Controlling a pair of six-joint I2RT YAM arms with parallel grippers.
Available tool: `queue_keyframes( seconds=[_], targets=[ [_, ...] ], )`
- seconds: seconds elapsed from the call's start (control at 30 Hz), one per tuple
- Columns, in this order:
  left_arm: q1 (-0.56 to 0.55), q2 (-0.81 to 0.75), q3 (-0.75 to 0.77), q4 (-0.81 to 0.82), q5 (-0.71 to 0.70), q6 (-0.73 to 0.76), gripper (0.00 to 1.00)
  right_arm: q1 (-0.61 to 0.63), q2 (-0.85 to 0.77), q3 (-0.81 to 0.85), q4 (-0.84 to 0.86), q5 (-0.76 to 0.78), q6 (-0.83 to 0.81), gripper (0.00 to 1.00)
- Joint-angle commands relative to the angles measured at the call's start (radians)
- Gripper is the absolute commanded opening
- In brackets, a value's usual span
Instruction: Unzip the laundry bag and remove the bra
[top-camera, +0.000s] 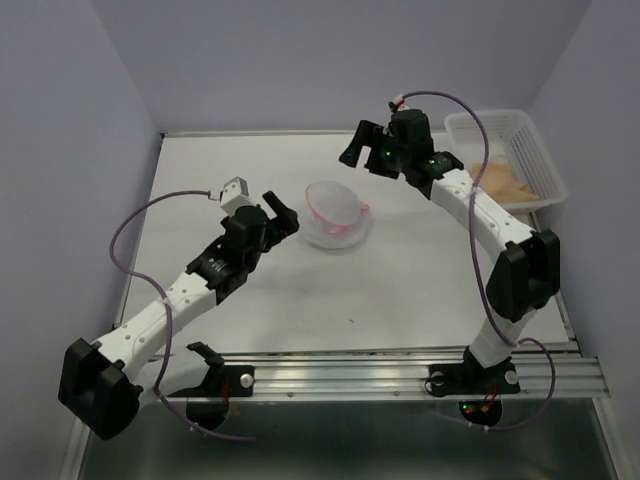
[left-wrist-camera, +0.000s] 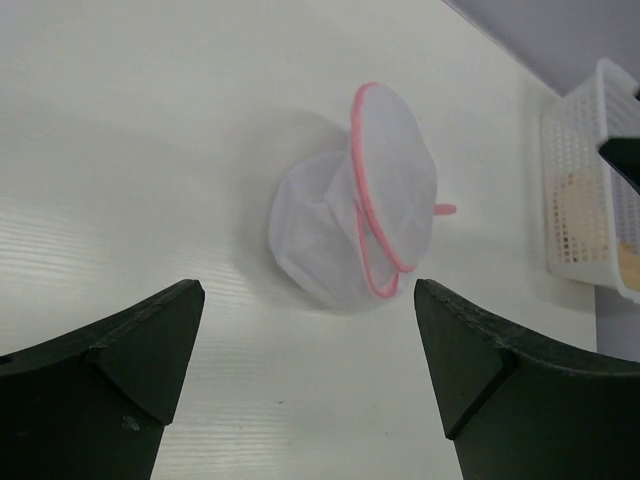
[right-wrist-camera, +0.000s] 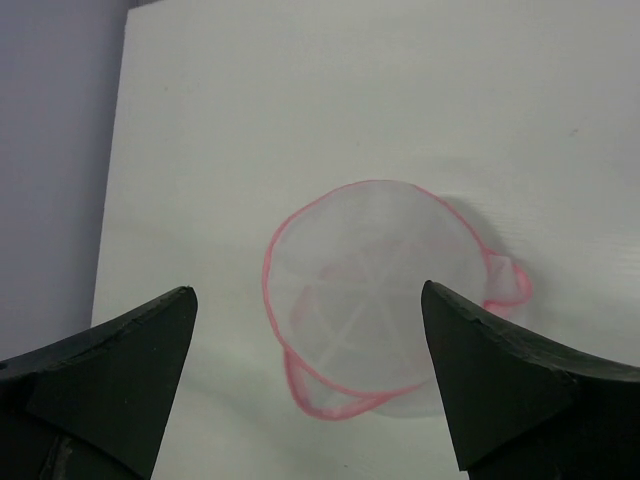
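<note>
The laundry bag (top-camera: 335, 212), a white mesh dome with pink trim, lies on the table between the arms. It also shows in the left wrist view (left-wrist-camera: 350, 215) and the right wrist view (right-wrist-camera: 375, 290), where its pink rim gapes open and no beige fabric shows inside. The bra (top-camera: 503, 182), pale peach fabric, lies in the white basket at the right and shows faintly through the lattice in the left wrist view (left-wrist-camera: 575, 215). My left gripper (top-camera: 288, 217) (left-wrist-camera: 308, 295) is open and empty, just left of the bag. My right gripper (top-camera: 360, 150) (right-wrist-camera: 308, 292) is open and empty, above and behind the bag.
A white plastic lattice basket (top-camera: 512, 122) (left-wrist-camera: 585, 140) stands at the back right corner of the white table. Purple walls close in the back and both sides. A metal rail (top-camera: 400, 375) runs along the near edge.
</note>
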Motion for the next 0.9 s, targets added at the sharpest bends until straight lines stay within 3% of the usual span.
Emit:
queue_keyframes(
  seconds=[0.0, 0.1, 0.23, 0.4, 0.63, 0.87],
  targets=[
    [0.06, -0.082, 0.031, -0.175, -0.175, -0.033, 0.99, -0.109, -0.154, -0.159, 0.009, 0.205, -0.033, 1.0],
    [0.1, -0.11, 0.045, -0.255, -0.252, -0.044, 0.99, -0.15, -0.309, -0.359, 0.018, 0.275, -0.045, 1.0],
    [0.149, -0.134, 0.062, -0.306, -0.275, -0.041, 0.99, -0.169, -0.53, -0.656, 0.079, 0.55, -0.09, 1.0],
    [0.185, -0.149, 0.043, -0.26, -0.278, -0.021, 0.99, -0.218, -0.809, -1.004, 0.115, 0.631, 0.036, 1.0],
    [0.225, -0.14, 0.043, -0.223, -0.249, 0.01, 0.99, -0.218, -1.009, -1.155, 0.121, 0.641, 0.001, 1.0],
    [0.232, -0.114, 0.054, -0.193, -0.233, 0.017, 0.99, -0.218, -1.023, -1.14, 0.153, 0.708, -0.004, 1.0]
  ],
)
